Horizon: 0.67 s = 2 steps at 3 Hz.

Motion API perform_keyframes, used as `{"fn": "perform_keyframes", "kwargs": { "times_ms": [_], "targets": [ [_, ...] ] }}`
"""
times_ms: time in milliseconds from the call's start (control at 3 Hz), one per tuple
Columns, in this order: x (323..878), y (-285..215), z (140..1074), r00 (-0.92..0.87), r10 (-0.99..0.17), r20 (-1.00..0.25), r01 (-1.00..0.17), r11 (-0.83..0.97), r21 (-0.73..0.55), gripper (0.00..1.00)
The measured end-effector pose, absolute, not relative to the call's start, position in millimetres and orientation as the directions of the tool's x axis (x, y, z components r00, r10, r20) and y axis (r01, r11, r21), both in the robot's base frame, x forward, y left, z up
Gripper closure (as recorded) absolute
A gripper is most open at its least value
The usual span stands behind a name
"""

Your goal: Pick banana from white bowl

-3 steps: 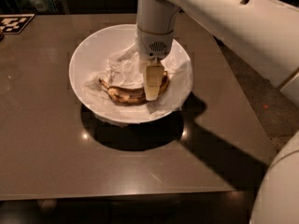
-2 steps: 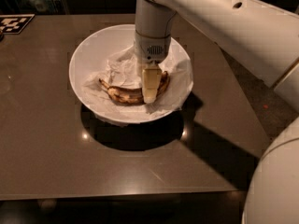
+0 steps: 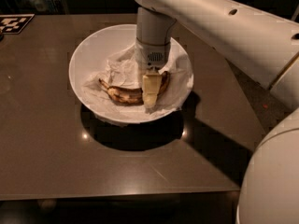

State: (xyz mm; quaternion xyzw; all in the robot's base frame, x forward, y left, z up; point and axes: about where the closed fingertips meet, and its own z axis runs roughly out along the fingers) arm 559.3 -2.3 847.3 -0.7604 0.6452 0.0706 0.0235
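Observation:
The white bowl (image 3: 88, 50) stands on the dark table, lined with crumpled white paper (image 3: 122, 69). The banana (image 3: 122, 94), yellow-brown with dark blotches, lies curved in the bowl's near half. My gripper (image 3: 150, 97) reaches straight down from the white arm into the bowl and sits over the banana's right half, hiding the middle of that part. The banana's right end (image 3: 164, 80) shows just past the gripper.
The brown table (image 3: 46, 143) runs to a front edge near the bottom of the view and a right edge beyond the bowl. A black-and-white marker tag (image 3: 14, 23) lies at the far left corner. My white arm (image 3: 224, 27) crosses the upper right.
My gripper has come down and slightly left, closer onto the banana. The banana and the bowl have not moved.

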Motion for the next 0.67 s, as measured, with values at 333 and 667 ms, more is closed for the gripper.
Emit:
{"fn": "perform_keyframes", "kwargs": {
  "times_ms": [333, 667],
  "targets": [
    [559.1, -2.5, 845.5, 0.157, -0.978, -0.136, -0.984, -0.166, 0.059, 0.55],
    [559.1, -2.5, 845.5, 0.157, -0.978, -0.136, -0.984, -0.166, 0.059, 0.78]
  ]
}}
